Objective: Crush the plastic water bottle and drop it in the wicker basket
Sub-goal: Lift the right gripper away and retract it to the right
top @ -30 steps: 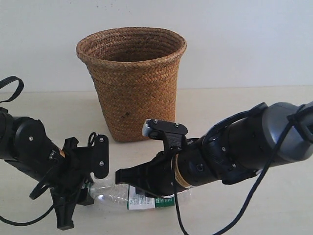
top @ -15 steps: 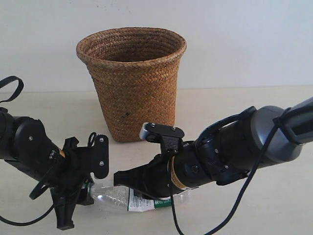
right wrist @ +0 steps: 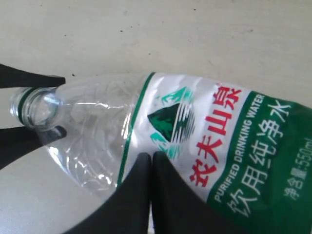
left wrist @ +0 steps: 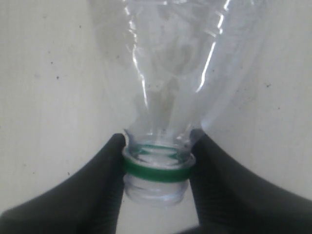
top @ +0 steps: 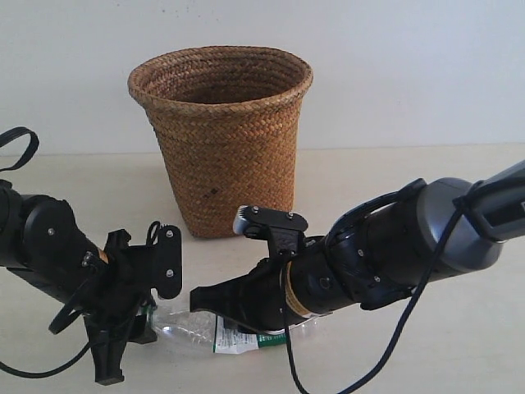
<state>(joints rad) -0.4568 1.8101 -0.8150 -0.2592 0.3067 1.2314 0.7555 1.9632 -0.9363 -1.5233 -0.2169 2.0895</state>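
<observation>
— How is the left tool (left wrist: 156, 163) set?
— Partly closed, with its two black fingers (left wrist: 97, 190) clamped on the neck of the plastic water bottle (left wrist: 180, 63). One finger touches each side of the green neck ring (left wrist: 146, 169), and the open mouth (left wrist: 156, 192) sits between them on the wrist side.
— And the rest of the bottle?
— It runs away from that tool, lying on its side on the pale worktop (top: 410, 189). Its neck points toward the left arm and its base toward the right arm.
— What about the right tool (right wrist: 150, 163)?
— Its fingers are drawn together with only a thin seam between them. The tips sit over the bottle at the edge of the green-and-white label (right wrist: 219, 131), where the clear shoulder begins. In the exterior view that tool lies low across the labelled middle. I cannot tell whether the tips press into the plastic or only rest on it.
— Are the two tools close?
— Near, but apart. In the right wrist view the left tool's fingers show on either side of the mouth, and the clear shoulder lies between them and the right tool's tips.
— Where is the wicker basket (top: 221, 148)?
— Upright on the worktop behind both tools, with a bare strip of worktop between its base and the bottle. The bottle lies outside it, in front of the base
</observation>
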